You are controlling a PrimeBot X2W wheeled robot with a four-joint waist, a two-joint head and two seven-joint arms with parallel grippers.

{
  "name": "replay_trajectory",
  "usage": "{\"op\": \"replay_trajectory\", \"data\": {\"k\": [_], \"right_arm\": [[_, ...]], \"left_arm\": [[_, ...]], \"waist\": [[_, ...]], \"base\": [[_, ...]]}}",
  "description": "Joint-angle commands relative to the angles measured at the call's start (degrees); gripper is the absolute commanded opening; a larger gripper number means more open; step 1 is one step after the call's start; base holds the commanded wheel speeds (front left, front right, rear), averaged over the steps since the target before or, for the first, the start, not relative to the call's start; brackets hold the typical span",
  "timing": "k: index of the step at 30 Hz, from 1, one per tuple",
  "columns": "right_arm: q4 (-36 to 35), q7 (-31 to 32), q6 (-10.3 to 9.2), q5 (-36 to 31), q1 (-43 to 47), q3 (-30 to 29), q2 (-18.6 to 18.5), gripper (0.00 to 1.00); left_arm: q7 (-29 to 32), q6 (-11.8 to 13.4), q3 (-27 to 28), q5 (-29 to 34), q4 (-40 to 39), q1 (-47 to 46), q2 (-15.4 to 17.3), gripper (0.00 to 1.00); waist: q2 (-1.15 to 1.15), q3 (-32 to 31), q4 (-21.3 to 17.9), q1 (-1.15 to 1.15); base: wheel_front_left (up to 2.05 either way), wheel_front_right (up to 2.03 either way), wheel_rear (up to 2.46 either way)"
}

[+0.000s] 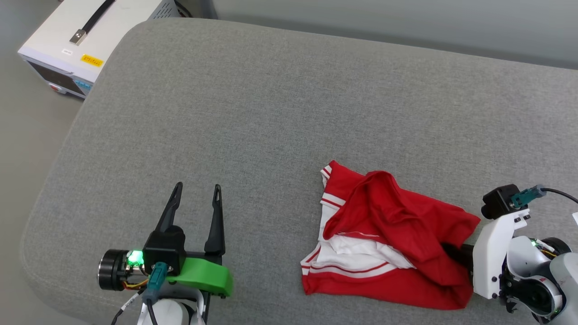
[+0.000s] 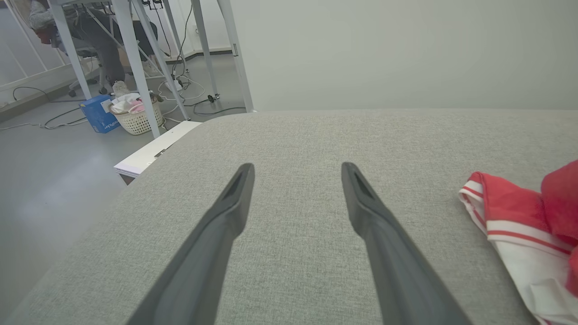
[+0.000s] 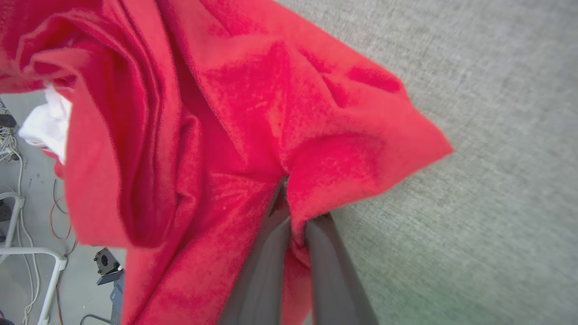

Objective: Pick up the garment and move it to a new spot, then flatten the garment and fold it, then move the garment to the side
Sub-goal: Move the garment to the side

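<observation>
The left gripper (image 1: pixel 198 186) has two long dark grey fingers (image 2: pixel 397 271) that become narrow toward the tip, each with a small slot near the end. They come out of a black block (image 1: pixel 165 246), next to a bright green plastic cover (image 1: pixel 203 275). A black and silver cylinder (image 1: pixel 110 269) carries a small green light. Beside it is a teal connector (image 1: pixel 158 275) with thin red and yellow wires. The right gripper (image 3: pixel 300 201) has the same smooth dark fingers. Its wrist is a white bracket (image 1: pixel 494 253) with black screws, a small black camera box (image 1: pixel 496 201) and a second teal connector (image 1: pixel 526 196) with a black cable (image 1: pixel 560 193).
</observation>
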Motion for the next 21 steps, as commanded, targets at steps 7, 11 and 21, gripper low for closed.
{"op": "replay_trajectory", "data": {"k": [7,11,21], "right_arm": [[-3.6,-9.2,-0.04,-3.7,-5.1,2.7,-3.2,0.00],[-6.7,-11.2,-0.04,-6.4,-7.4,5.1,-6.7,0.00],[-12.1,-9.9,-0.04,-6.8,-11.3,6.0,-13.6,0.00]], "left_arm": [[-0.3,0.2,0.4,0.7,0.5,1.2,-0.2,1.00],[-0.3,0.3,0.7,0.7,0.1,2.3,-0.2,1.00],[-0.3,0.7,1.8,0.9,-1.7,3.3,0.1,1.00]], "waist": [[0.00,-3.6,-3.6,0.00],[0.00,-4.7,-6.5,0.00],[0.00,-3.0,-16.6,0.00]], "base": [[0.00,0.00,0.00],[0.00,0.00,0.00],[0.00,0.00,0.00]]}}
